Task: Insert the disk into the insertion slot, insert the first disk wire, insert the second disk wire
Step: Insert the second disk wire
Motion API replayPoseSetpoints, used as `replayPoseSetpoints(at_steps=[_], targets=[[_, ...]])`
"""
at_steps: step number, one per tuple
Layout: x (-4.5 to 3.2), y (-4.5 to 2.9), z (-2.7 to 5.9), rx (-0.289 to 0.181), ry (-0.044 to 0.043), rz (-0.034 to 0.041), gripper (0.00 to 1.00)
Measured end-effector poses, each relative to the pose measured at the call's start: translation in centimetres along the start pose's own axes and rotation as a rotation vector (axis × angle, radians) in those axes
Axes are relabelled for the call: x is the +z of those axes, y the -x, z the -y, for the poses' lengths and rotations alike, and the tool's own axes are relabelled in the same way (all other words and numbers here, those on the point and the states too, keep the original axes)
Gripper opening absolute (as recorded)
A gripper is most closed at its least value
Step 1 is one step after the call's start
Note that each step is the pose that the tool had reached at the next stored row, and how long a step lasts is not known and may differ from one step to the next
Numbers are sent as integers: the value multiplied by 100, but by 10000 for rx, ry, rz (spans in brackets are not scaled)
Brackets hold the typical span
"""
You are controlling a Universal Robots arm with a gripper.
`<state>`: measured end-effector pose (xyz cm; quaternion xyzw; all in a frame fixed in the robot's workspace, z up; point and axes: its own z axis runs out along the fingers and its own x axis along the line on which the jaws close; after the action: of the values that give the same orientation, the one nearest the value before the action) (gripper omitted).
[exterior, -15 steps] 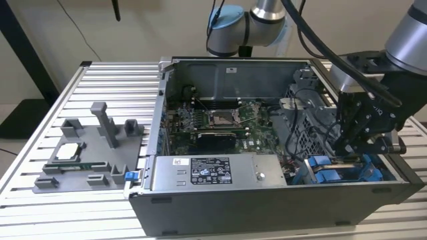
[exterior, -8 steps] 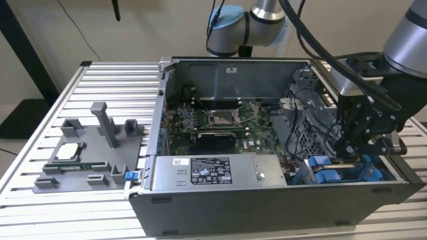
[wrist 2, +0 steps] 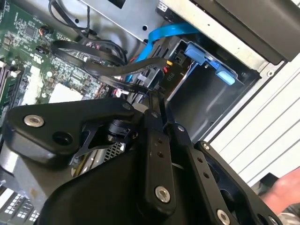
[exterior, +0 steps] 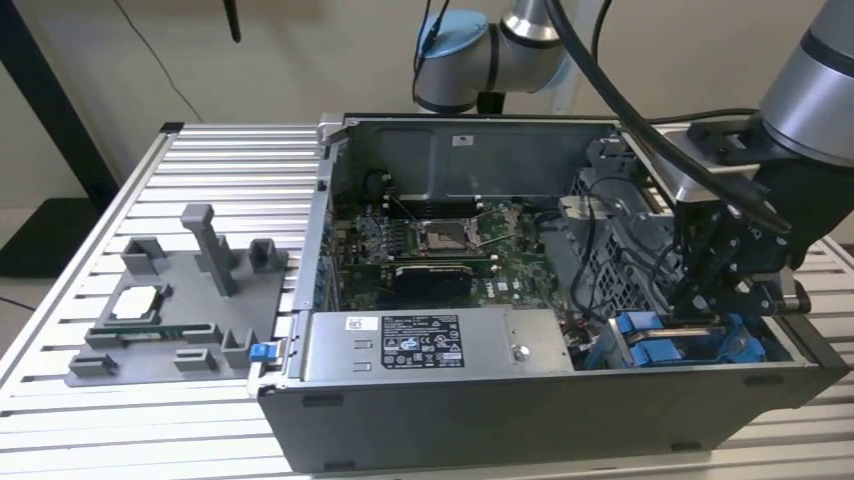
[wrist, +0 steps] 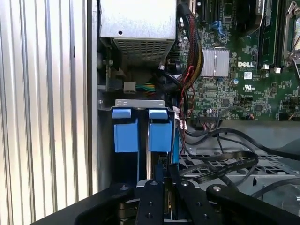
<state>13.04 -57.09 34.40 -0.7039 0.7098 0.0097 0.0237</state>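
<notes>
The black tool [exterior: 721, 300] sits at lower right, above the blue-framed silver disk [wrist: 161, 136]. The disk appears seated in its slot. Tool opening: cannot tell; wire insertion cannot be confirmed.

1 open computer case [exterior: 534, 420]; 1 power-supply box [exterior: 434, 345]; 2 blue carrier frames [wrist: 125, 129] (side by side); 1 gripper [exterior: 701, 310].

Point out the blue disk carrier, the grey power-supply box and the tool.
blue disk carrier [wrist: 161, 135]: first wrist view, front tab.
grey power-supply box [exterior: 427, 343]: exterior view, labelled top face.
tool [exterior: 703, 310]: exterior view, fingertip end.
</notes>
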Motion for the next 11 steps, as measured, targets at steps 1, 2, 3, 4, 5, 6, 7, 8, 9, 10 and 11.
replayPoseSetpoints(at_steps=[1, 2, 3, 4, 5, 6, 7, 8, 9, 10, 11], targets=[[3, 1, 0, 0, -6, 6, 0], [7, 0, -1, 1, -8, 8, 0], [11, 0, -1, 0, -12, 9, 0], [14, 0, -1, 1, -14, 7, 0], [17, 0, -1, 1, -16, 6, 0], [19, -1, -1, 1, -19, 7, 0], [23, -1, -1, 1, -21, 9, 0], [27, -1, -1, 1, -24, 12, 0], [29, -1, -2, 1, -26, 11, 0], [31, -1, -2, 1, -27, 11, 0], [35, -1, -2, 1, -27, 12, 0]])
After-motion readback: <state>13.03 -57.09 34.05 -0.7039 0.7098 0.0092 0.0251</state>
